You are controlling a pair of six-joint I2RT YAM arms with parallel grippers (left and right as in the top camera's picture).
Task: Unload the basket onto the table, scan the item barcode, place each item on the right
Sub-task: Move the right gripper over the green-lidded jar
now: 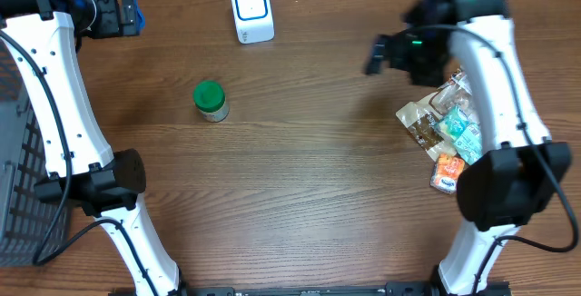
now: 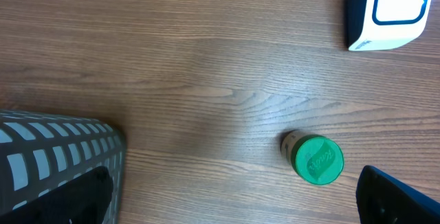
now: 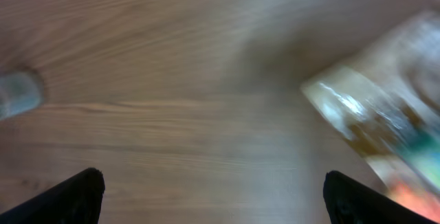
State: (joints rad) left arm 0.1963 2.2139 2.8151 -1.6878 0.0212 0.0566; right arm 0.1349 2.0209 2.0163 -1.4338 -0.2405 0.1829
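A brown wood-grain tabletop (image 1: 300,178) is filling the scene, with a grey slatted basket (image 1: 20,178) sitting at its left edge. A white scanner (image 1: 251,11) with a blue-rimmed face is standing at the far side, near the middle. A small jar with a green lid (image 1: 210,100) is sitting left of centre, nearer than the scanner and well apart from it, its lid showing to the overhead camera. A heap of clear and coloured packets (image 1: 443,131) is lying at the right side, partly under the right arm.

The left claw (image 1: 127,13) is hanging over the far left corner, left of the scanner, with its fingers (image 2: 395,196) spread wide and nothing between them. The jar is lying well clear of them on the bare wood.

The right claw (image 1: 379,53) is hovering over the far right part of the tabletop, just beside the heap of packets. Its fingertips (image 3: 82,193) are standing wide apart over bare wood, gripping nothing. The right wrist view is blurring the packets at its right edge.
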